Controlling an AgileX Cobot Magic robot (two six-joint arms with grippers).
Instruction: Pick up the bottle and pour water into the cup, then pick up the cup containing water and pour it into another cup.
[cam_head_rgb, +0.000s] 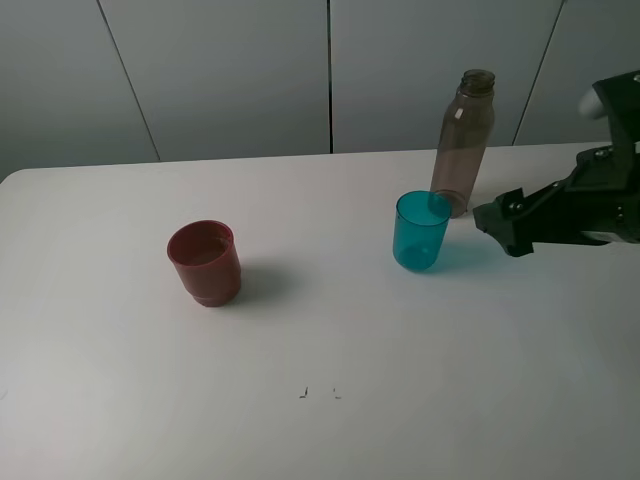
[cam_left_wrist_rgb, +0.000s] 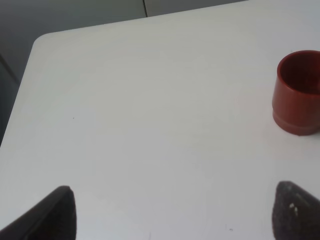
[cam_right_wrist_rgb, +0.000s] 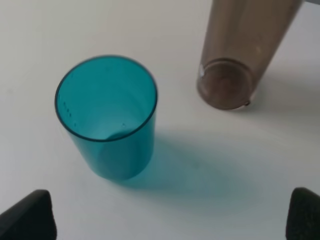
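Teal Cup, Grey-Brown Bottle and Red Cup on White Table

Black right gripper (cam_head_rgb: 500, 225): enters from the right edge of the table, jaws spread wide, nothing between them. In the right wrist view its two dark fingertips (cam_right_wrist_rgb: 27, 215) sit far apart with bare table surface between. It is near the teal cup but not touching it.

Teal cup (cam_head_rgb: 421, 230): translucent plastic tumbler, upright, open mouth up, right of the table's middle, just in front of the bottle. Casts a blue-green shadow on the table toward the gripper. Whether it holds water cannot be told.

Bottle (cam_head_rgb: 464, 140): tall, slim, smoky grey-brown translucent plastic, upright, no cap visible on its neck, near the back edge of the table. From the overhead camera its base sits partly behind the teal cup's rim; the right wrist view shows a gap between them.

Red cup (cam_head_rgb: 205, 262): squat, opaque red-brown, stepped narrower base, upright, toward the left side of the table, well apart from the other two.

Left gripper (cam_left_wrist_rgb: 175, 212): black, seen only in its own wrist view, jaws wide apart and empty, near the red cup.

Table (cam_head_rgb: 320, 400): white, matte, rounded back-left corner.
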